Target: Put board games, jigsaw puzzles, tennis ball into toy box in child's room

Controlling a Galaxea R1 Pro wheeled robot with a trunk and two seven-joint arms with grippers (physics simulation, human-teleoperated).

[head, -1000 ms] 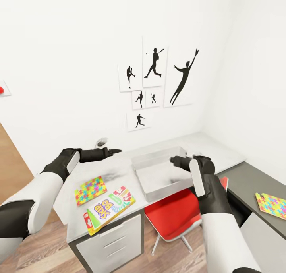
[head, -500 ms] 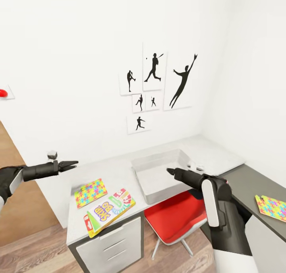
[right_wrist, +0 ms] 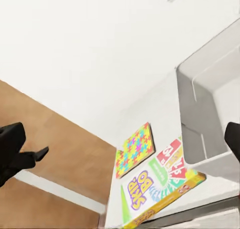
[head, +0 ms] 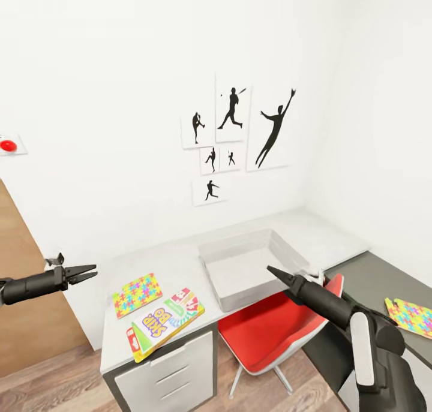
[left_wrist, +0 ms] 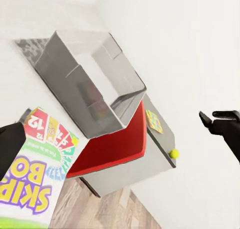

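The yellow-green flat board game box (head: 164, 321) lies right of the empty, wide open left end effector (head: 87, 272), the nearer arm.

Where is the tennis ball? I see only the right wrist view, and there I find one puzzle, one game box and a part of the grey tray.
Observer: The tennis ball lies near a corner of the dark desk top, at the end away from the pale table.
Operator: And where is the second puzzle?
Observer: The second puzzle lies flat on that same dark desk top, beyond the red chair.
Operator: Is something already inside the tray?
Observer: No. In the head view the tray looks empty, with its floor bare.
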